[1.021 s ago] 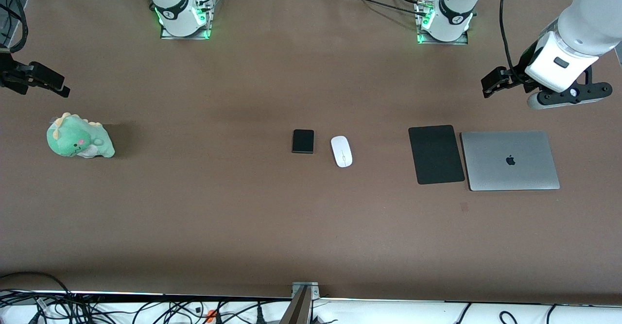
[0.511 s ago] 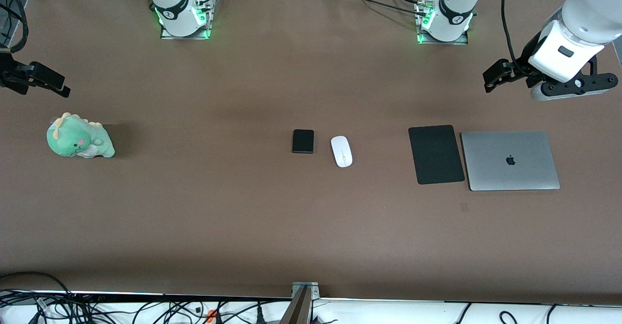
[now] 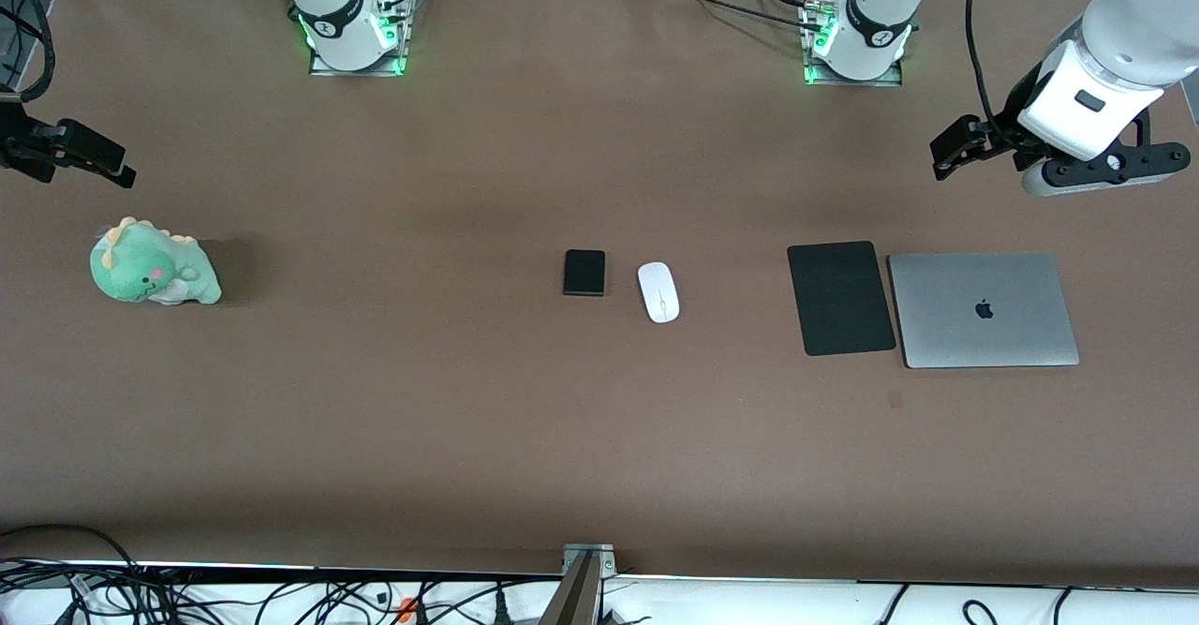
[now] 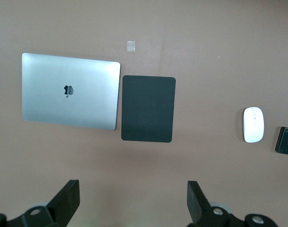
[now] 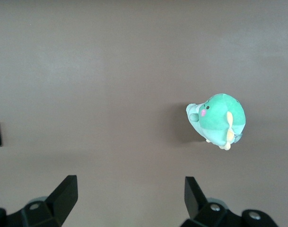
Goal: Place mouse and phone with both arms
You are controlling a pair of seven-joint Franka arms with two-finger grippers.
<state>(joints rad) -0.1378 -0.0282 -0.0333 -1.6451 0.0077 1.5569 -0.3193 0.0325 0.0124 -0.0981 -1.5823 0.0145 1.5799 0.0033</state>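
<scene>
The mouse [image 3: 658, 292] and phone [image 3: 584, 273] lie side by side mid-table, long axes toward the bases' edge. Both grippers hang open and empty at opposite ends: left gripper [image 3: 955, 152] nearer the mouse, right gripper [image 3: 89, 158] nearer the phone.

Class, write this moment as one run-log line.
left gripper: open, over bare table | right gripper: open, over bare table beside plush dinosaur | mouse, phone: side by side, untouched

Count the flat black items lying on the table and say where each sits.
2. The phone lies mid-table beside the mouse. The mouse pad lies beside the laptop, toward the middle of the table. None looks hidden.
</scene>
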